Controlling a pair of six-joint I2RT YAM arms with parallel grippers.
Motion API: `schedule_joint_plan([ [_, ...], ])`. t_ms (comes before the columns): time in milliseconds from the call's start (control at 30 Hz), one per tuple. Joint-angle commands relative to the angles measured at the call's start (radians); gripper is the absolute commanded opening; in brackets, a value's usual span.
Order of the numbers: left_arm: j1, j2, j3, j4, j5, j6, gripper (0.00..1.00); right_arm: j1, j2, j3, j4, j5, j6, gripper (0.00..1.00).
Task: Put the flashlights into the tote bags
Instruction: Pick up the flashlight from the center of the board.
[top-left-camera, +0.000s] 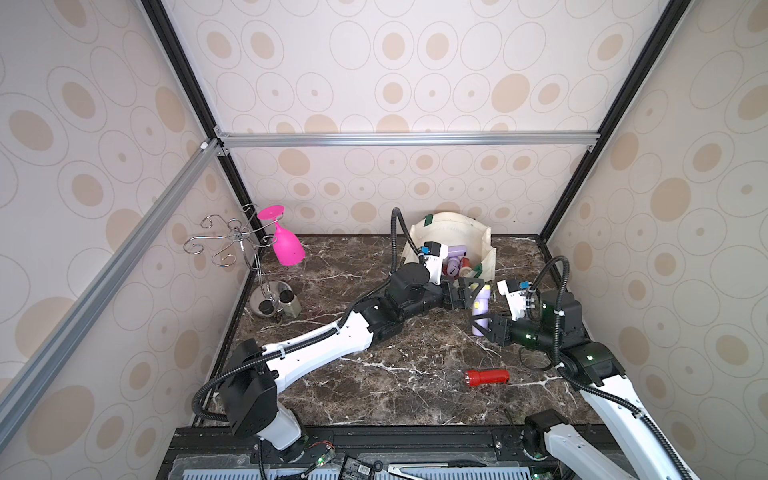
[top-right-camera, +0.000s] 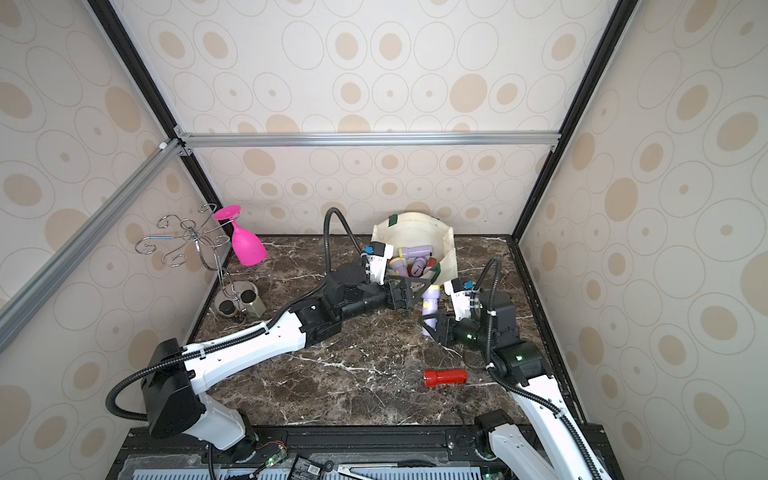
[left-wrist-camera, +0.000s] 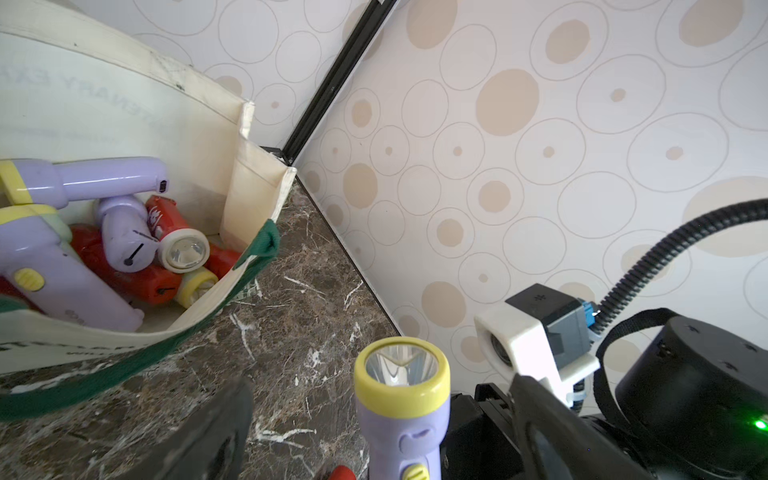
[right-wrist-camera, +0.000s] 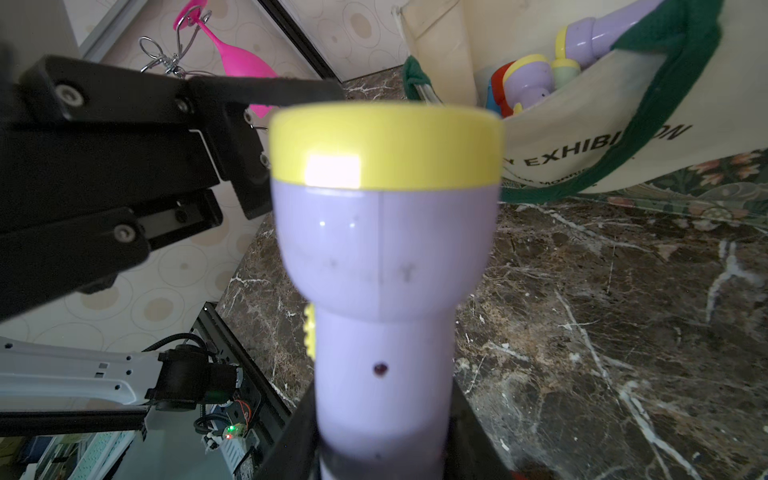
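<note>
Likely handover, right of centre: right end effector (top-left-camera: 484, 326) clamps lilac flashlight (top-left-camera: 481, 309); left end effector (top-left-camera: 473, 296), wide open, must close on it.

The tote bag (top-left-camera: 449, 226) is set at the back of the table (top-left-camera: 374, 374), right of centre, with flashlights (top-left-camera: 457, 262) piled in it. Just before it, the gripped flashlight (top-left-camera: 482, 305) is placed with its far end between the left gripper (top-left-camera: 473, 296) jaws and its near end in the right gripper (top-left-camera: 482, 326). The loose flashlight (top-left-camera: 487, 377) is laid nearer the front. The rack (top-left-camera: 232, 241), with the goblet (top-left-camera: 284, 243) hung on it, is stood back left.
</note>
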Motion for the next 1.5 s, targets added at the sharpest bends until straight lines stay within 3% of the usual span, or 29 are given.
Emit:
schedule_joint_plan([
  [0, -0.017, 0.034, 0.069, 0.0, -0.016, 0.001, 0.95, 0.007, 0.031, 0.055, -0.004, -0.014, -0.069, 0.0],
  [300, -0.016, 0.112, 0.16, -0.045, -0.007, 0.0, 0.84, 0.03, 0.094, 0.119, -0.035, -0.023, -0.14, 0.0],
  [500, -0.001, 0.062, 0.113, -0.075, 0.014, -0.028, 0.74, 0.047, 0.08, 0.057, 0.05, -0.012, -0.088, 0.0],
  [867, 0.018, 0.075, 0.101, -0.055, 0.064, -0.08, 0.55, 0.048, 0.088, 0.077, -0.019, 0.026, -0.168, 0.0],
  [1033, 0.019, 0.078, 0.106, -0.077, 0.073, -0.074, 0.55, 0.047, 0.094, 0.083, -0.012, 0.038, -0.169, 0.0],
  [1267, 0.019, 0.09, 0.118, -0.116, 0.081, -0.056, 0.64, 0.048, 0.1, 0.088, -0.011, 0.043, -0.169, 0.0],
  [1333, 0.019, 0.093, 0.12, -0.117, 0.082, -0.055, 0.63, 0.047, 0.1, 0.088, -0.012, 0.043, -0.168, 0.0],
  [1467, 0.02, 0.094, 0.124, -0.12, 0.078, -0.054, 0.49, 0.047, 0.1, 0.09, -0.016, 0.044, -0.17, 0.0],
])
